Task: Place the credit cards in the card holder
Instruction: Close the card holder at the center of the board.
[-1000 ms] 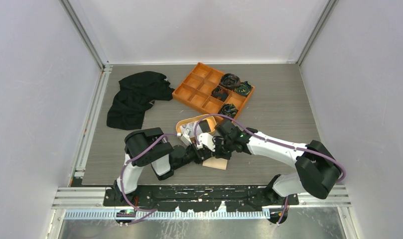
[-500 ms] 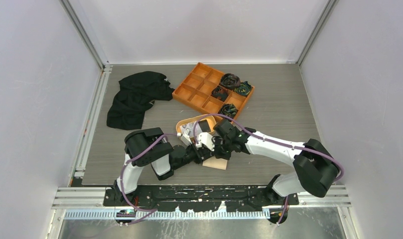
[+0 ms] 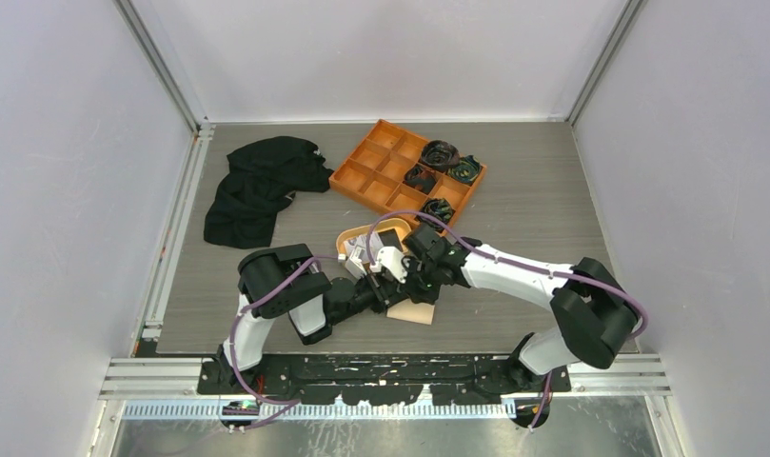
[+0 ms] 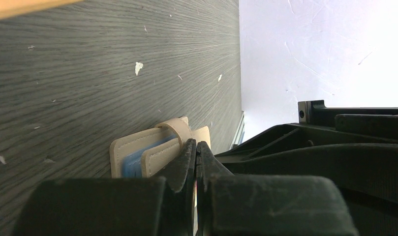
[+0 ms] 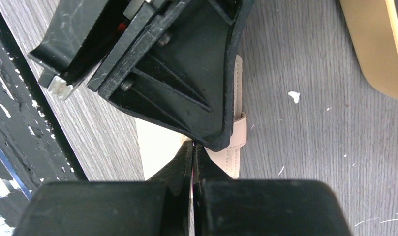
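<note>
The beige card holder (image 3: 417, 313) lies on the table near the front edge, between the two arms. In the left wrist view the card holder (image 4: 133, 147) shows a light blue credit card (image 4: 136, 165) tucked in an inner slot. My left gripper (image 4: 196, 143) is shut, its tips against the holder's snap tab (image 4: 176, 129). My right gripper (image 5: 192, 144) is shut too, its tips meeting the left gripper's body right above the holder (image 5: 157, 145). Whether either pinches anything thin I cannot tell. A white card (image 3: 358, 251) and a black card (image 3: 390, 238) lie in the oval orange dish (image 3: 345, 239).
An orange divided tray (image 3: 376, 173) with coiled cables stands at the back centre. A black cloth (image 3: 257, 186) is heaped at the back left. The dish's rim (image 5: 374, 54) is close on the right gripper's far side. The black rail (image 5: 19, 128) marks the table's near edge.
The right arm has turned its gripper a little, keeping it in the same place over the card holder. Left arm and card holder have not moved.
</note>
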Motion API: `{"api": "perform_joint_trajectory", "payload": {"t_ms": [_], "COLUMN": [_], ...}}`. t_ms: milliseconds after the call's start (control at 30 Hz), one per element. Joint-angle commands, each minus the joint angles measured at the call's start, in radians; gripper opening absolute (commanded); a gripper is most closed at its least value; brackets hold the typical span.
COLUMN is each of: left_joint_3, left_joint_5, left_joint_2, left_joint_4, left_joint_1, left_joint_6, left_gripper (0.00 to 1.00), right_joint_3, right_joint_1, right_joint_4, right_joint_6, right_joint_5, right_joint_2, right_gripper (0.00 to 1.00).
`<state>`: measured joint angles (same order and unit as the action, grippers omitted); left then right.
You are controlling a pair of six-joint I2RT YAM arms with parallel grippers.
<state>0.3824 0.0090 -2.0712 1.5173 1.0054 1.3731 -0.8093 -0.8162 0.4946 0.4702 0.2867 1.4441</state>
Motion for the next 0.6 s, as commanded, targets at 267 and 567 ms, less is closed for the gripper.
{"api": "perform_joint_trajectory", "payload": {"t_ms": [267,567], "left_joint_3": [-0.052,-0.046], "left_joint_5": [0.0,-0.002], "left_joint_2": [-0.033,-0.056], "left_joint_4": [-0.085,-0.085], "left_joint_1": [0.029,0.038], "left_joint_6": [-0.036,-0.027], "left_gripper": [0.0,0.0], "right_joint_3": [-0.061,-0.089], "right_joint_1": [-0.043,-0.051], "right_joint_4": [-0.164,-0.146], "right_joint_6": [-0.1,-0.141], "right_joint_5": [-0.13,-0.183], "right_joint_2": [0.109,0.148], "right_gripper": [0.01,0.01]}}
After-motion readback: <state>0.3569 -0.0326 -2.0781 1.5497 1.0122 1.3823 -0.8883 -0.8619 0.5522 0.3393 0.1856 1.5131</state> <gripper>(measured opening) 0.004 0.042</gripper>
